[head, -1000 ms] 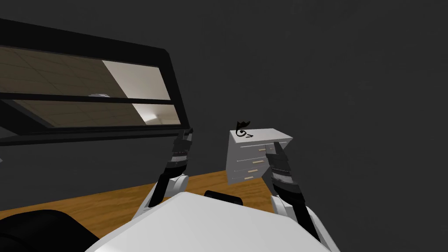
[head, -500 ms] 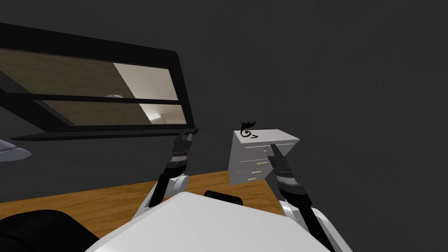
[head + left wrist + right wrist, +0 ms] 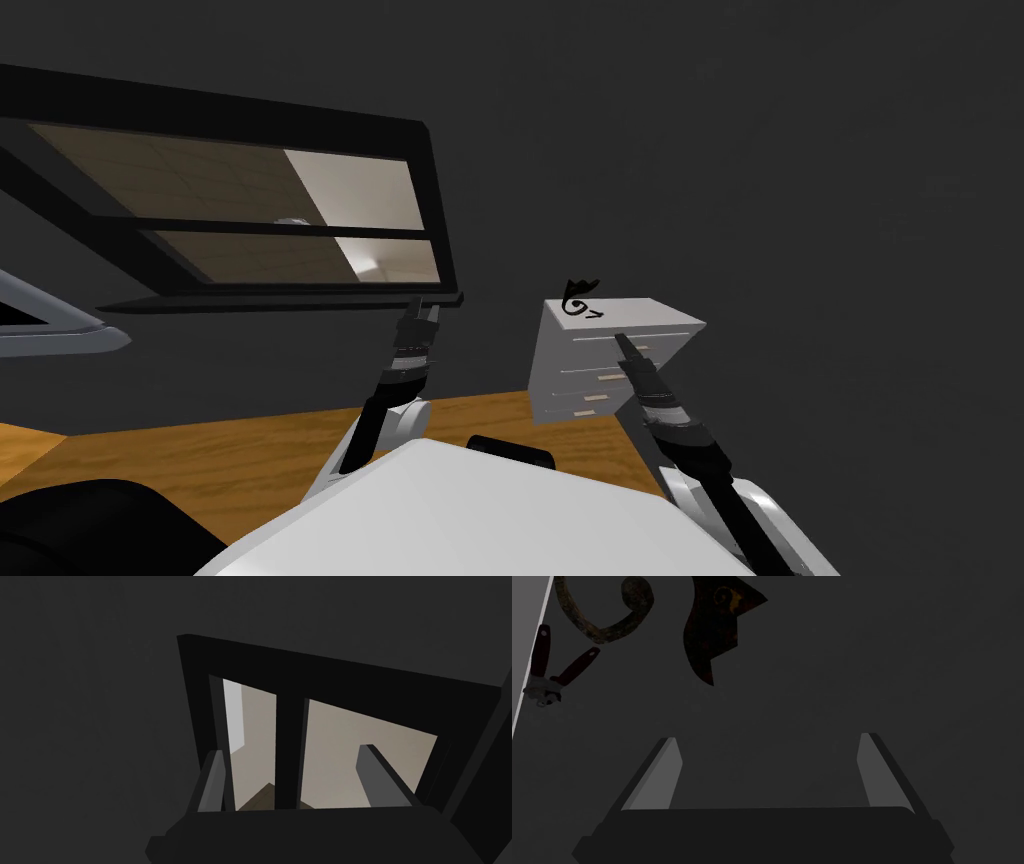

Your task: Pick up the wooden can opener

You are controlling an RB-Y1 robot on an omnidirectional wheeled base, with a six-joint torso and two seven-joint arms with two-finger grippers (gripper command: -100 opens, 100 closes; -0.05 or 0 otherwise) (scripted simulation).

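The can opener [image 3: 554,673] has two dark red handles and a grey metal head. It lies on top of a small white chest of drawers [image 3: 600,375], where it appears as a tiny dark mark [image 3: 594,315]. Beside it stands a dark curled ornament [image 3: 602,613] with a pointed dark plate [image 3: 717,621]. My right gripper [image 3: 767,768] is open and empty, aimed past the opener, which lies off beyond one finger. From the head camera, the right gripper [image 3: 620,342] hangs in front of the chest's upper drawers. My left gripper [image 3: 295,776] is open, raised at a window.
A black-framed window [image 3: 250,220] takes up part of the wall at the upper left. The chest stands on a wooden floor [image 3: 250,460] against a dark grey wall [image 3: 750,200]. A grey rounded object [image 3: 50,335] shows at the far left edge.
My view has swung, so the window and chest sit further right in the picture. My right forearm has swung outward to the right. The left arm holds its pose.
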